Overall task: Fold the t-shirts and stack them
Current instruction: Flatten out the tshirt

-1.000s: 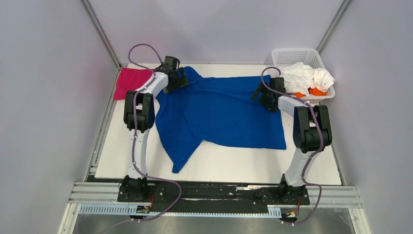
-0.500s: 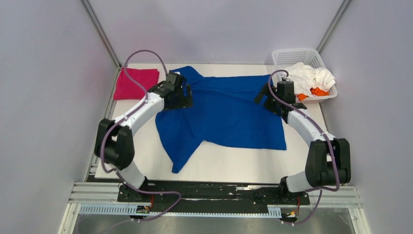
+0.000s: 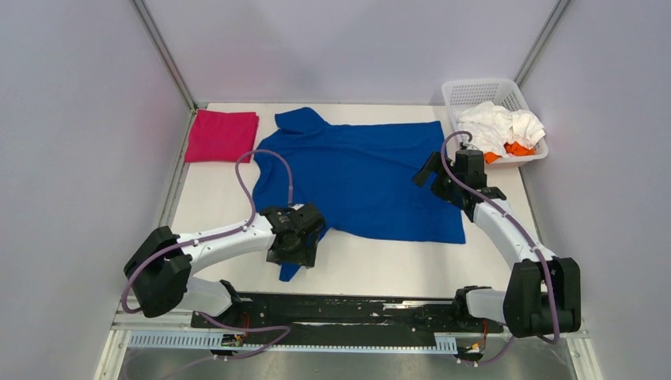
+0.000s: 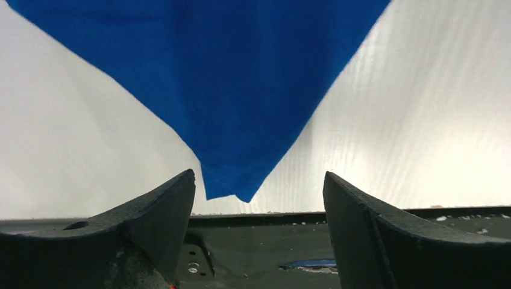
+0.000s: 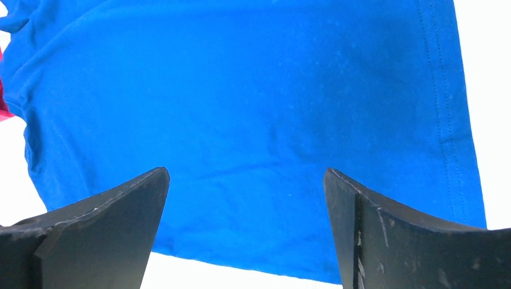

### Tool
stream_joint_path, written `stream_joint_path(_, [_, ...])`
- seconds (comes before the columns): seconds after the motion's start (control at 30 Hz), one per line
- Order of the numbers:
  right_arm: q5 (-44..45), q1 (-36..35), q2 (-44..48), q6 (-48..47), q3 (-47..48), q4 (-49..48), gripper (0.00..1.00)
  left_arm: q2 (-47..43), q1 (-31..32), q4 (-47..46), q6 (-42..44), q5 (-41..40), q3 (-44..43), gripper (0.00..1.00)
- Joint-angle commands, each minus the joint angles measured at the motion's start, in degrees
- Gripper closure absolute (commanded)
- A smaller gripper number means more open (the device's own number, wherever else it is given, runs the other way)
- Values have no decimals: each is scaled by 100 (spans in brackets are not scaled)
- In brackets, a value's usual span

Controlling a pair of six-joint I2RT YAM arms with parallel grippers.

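Left pincer (image 4: pixel 259 176): jaws spread wide, nothing clamped, poised above the pointed end of the blue t-shirt's (image 3: pixel 364 174) sleeve near the table's front edge; whether the fingers touch the cloth cannot be told. Right pincer (image 5: pixel 245 171): jaws equally wide and empty, above the shirt's right-hand hem side, where a double-stitched seam shows in the wrist view.

The blue t-shirt lies spread flat across the middle of the white table (image 3: pixel 380 265), collar toward the far left, one sleeve trailing toward the front edge. The print is not visible. A folded magenta-pink t-shirt (image 3: pixel 221 134) rests at the far left corner, apart from the blue one.

A white plastic lattice basket (image 3: pixel 483 91) stands at the far right corner, holding crumpled white shirts (image 3: pixel 498 125) with a patch of orange cloth (image 3: pixel 516 148) at their near side.

The table surface is matt white with a fine ribbed texture. Plain pale grey walls enclose it on three sides, with metal struts in the rear corners. A black base plate (image 3: pixel 348 305) on an aluminium rail (image 3: pixel 356 323) carries both arms at the front.
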State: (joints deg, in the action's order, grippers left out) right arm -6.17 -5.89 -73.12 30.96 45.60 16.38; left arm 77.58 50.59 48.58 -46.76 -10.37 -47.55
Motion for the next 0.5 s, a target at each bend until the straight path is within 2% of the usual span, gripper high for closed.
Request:
stream_joint_path(0.0, [2,-33,305,-74,-100,-93,0,226,101,-14,-633,-25,289,23])
stream_joint_path(0.1, [54,-35,295,-90,-122,-47,0,610,102,-428,-590,19,386,34])
stream_joint_path(0.17, [59,-35,277,-90,-130,-26,0,844,108,-606,-562,8,371,46])
stream_joint_path(0.2, [60,-28,273,-82,-131,-12,0,916,109,-640,-560,-27,330,57])
stream_joint_path(0.23, [64,-33,272,-74,-135,-8,0,1031,109,-666,-557,-44,301,64])
stream_joint_path(0.27, [64,-34,272,-69,-143,3,0,1070,105,-670,-530,-46,223,79])
stream_joint_path(0.33, [59,-35,287,-73,-140,49,0,1086,104,-592,-479,-29,99,100])
stream_joint_path(0.47, [46,-34,307,-56,-137,158,0,596,-30,-642,-85,201,-106,100])
